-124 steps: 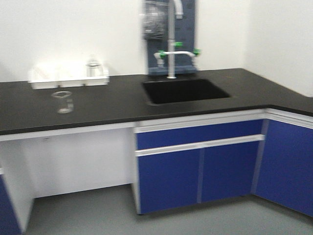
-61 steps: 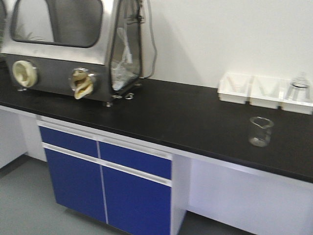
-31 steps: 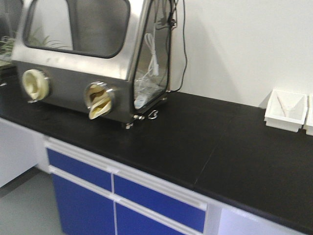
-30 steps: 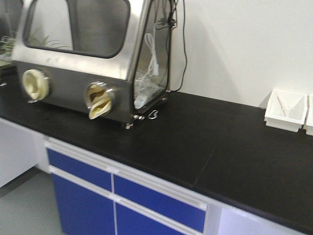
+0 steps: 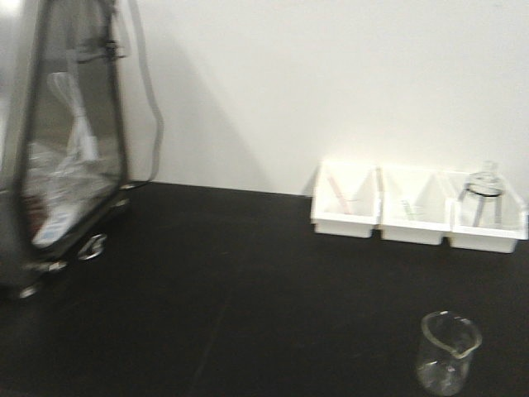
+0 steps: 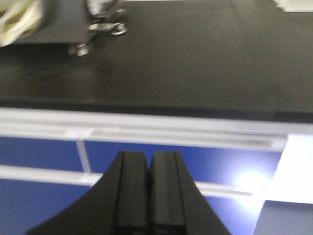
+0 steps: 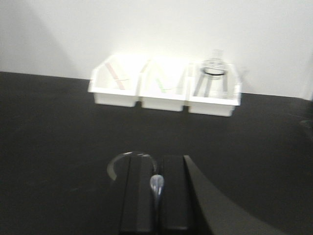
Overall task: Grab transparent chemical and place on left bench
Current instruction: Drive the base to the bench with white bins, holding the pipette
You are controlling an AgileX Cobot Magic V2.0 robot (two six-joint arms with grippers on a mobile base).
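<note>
The transparent chemical [image 5: 449, 351], a small clear glass beaker, sits low at the right of the black top of the left bench [image 5: 248, 289]. No gripper shows in the front view. In the right wrist view my right gripper [image 7: 157, 161] is shut, with the beaker's rim [image 7: 128, 160] curving out behind its left finger and a pale bluish sliver of glass showing through the gap between the fingertips. My left gripper [image 6: 148, 155] is shut on nothing, hanging in front of the blue cabinet doors [image 6: 44, 154] below the bench's white edge [image 6: 146, 127].
Three white bins [image 5: 345, 217] line the wall; the right one holds a clear flask [image 5: 483, 194]. The other bins hold a red stick [image 7: 115, 76] and a green stick [image 7: 159, 81]. A steel glove box [image 5: 58, 141] stands at the left.
The front view has swung right and come closer to the bench: the glove box has slid to the left edge, and the bins and the beaker are back in view.
</note>
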